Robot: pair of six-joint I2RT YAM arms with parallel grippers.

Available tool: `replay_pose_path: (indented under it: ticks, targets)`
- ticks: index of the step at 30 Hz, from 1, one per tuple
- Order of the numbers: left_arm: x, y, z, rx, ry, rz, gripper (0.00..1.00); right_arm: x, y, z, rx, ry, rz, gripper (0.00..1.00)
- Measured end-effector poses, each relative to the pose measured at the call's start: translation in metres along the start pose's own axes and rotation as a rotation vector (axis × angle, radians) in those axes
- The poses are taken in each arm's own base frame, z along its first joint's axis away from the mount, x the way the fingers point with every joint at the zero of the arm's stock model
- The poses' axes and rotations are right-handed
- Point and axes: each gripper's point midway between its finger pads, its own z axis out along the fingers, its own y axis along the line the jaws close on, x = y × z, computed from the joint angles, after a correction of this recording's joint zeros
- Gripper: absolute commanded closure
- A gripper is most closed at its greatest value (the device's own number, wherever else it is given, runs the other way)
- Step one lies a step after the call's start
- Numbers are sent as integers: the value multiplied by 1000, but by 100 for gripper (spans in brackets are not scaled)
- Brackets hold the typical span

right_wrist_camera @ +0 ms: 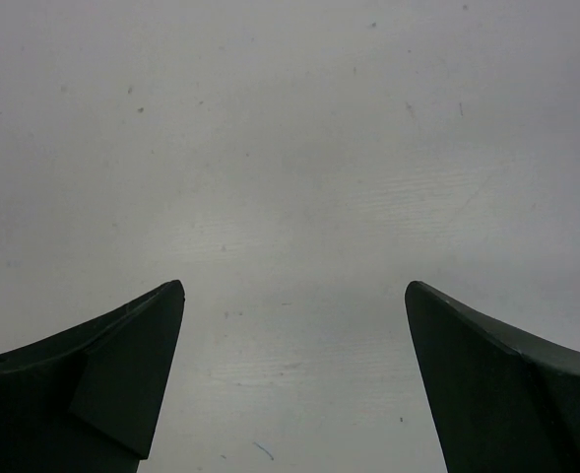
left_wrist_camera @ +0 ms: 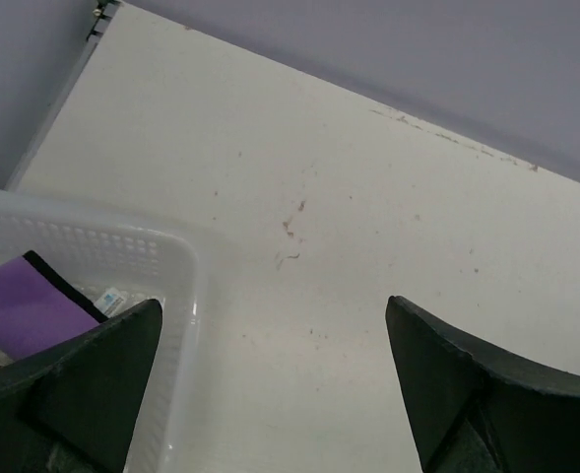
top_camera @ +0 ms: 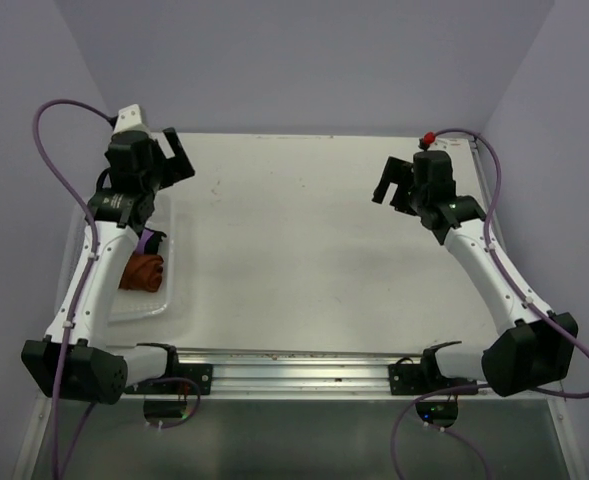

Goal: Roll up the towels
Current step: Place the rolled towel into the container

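Note:
The rust orange-brown towel lies bunched in the white perforated basket at the table's left side, partly under my left arm. The purple towel with dark edging lies just behind it in the basket and shows in the left wrist view at the lower left. My left gripper is open and empty, raised above the table beyond the basket's far end. My right gripper is open and empty over bare table at the right. The right wrist view shows only tabletop between its fingers.
The basket's rim sits beside my left gripper's left finger. The white table is bounded by purple walls at the back and sides. A rail with the arm bases runs along the near edge.

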Motion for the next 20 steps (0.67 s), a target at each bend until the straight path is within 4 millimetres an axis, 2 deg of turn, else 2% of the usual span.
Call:
replay_pose_path:
  ticks: [6, 9, 12, 20]
  targets:
    - [41, -52, -3, 115, 44, 120, 0, 7, -19, 6, 120, 64, -35, 1]
    - [52, -69, -4, 150, 55, 169, 1, 6, -22, 4, 136, 66, -37, 1]
    - [55, -75, -4, 166, 57, 190, 0, 5, -24, 4, 146, 60, -38, 1]
    - [53, -74, 0, 158, 42, 211, 0, 0, -28, 4, 154, 51, -43, 1]
